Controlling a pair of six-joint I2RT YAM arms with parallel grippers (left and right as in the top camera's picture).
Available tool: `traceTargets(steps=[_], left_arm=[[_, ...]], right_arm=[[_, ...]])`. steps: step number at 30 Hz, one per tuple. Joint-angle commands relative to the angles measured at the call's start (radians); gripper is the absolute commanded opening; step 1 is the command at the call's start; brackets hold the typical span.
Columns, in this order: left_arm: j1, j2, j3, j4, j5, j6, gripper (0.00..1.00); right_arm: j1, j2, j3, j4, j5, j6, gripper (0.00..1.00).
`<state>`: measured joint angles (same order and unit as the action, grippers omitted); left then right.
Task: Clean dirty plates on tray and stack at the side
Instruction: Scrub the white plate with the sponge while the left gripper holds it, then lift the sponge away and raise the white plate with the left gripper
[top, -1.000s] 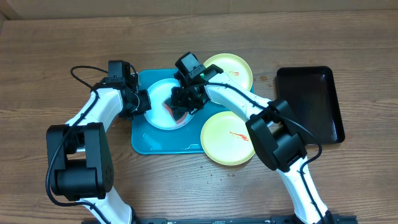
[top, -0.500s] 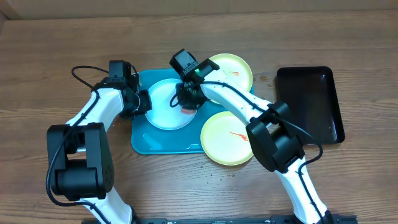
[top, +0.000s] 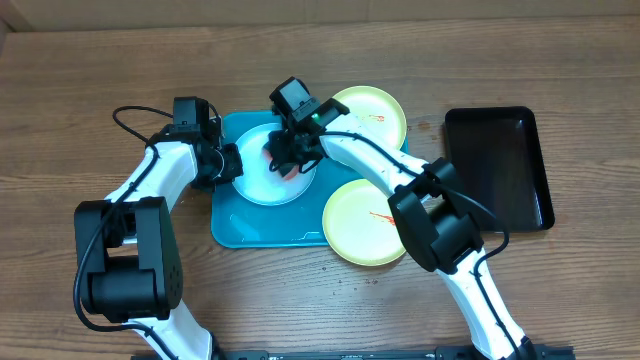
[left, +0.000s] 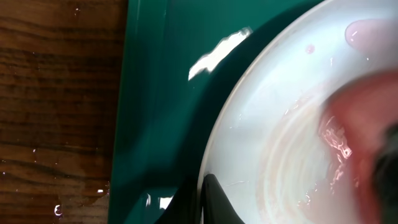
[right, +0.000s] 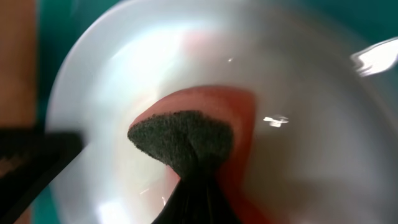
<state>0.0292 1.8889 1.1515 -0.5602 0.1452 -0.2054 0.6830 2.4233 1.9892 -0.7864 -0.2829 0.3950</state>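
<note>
The light blue plate lies on the turquoise tray. My left gripper is shut on the plate's left rim; in the left wrist view one finger lies over the rim of the plate. My right gripper is shut on a red sponge with a dark scouring face and presses it on the wet plate. Two pale yellow-green plates with red smears lie at the tray's right, one behind and one in front.
A glossy black tray sits on the wooden table at the right. Both yellow-green plates overlap the turquoise tray's right edge. The tray and wet wood show in the left wrist view.
My right gripper has carried the sponge from the plate's lower right up and then left towards its centre. The left gripper has stayed on the rim.
</note>
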Motion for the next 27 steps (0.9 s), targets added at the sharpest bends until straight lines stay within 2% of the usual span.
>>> traceTargets(steps=[1,8,13,22,27], left_arm=[[0.003,0.021,-0.018,-0.003,-0.014,-0.005,0.04],[0.004,0.021,-0.017,0.024,-0.014,0.002,0.04],[0.004,0.020,0.014,0.008,-0.014,0.057,0.04],[0.003,0.008,0.188,-0.154,-0.014,0.188,0.04],[-0.001,0.006,0.262,-0.237,-0.018,0.232,0.04]], right_arm=[[0.051,0.039,0.016,-0.035,-0.245,-0.056,0.04],[-0.005,-0.020,0.016,-0.137,-0.250,-0.056,0.04],[-0.087,-0.144,0.016,-0.160,-0.235,-0.056,0.04],[-0.253,-0.422,0.016,-0.286,-0.098,-0.055,0.04],[-0.343,-0.510,0.016,-0.351,-0.072,-0.056,0.04]])
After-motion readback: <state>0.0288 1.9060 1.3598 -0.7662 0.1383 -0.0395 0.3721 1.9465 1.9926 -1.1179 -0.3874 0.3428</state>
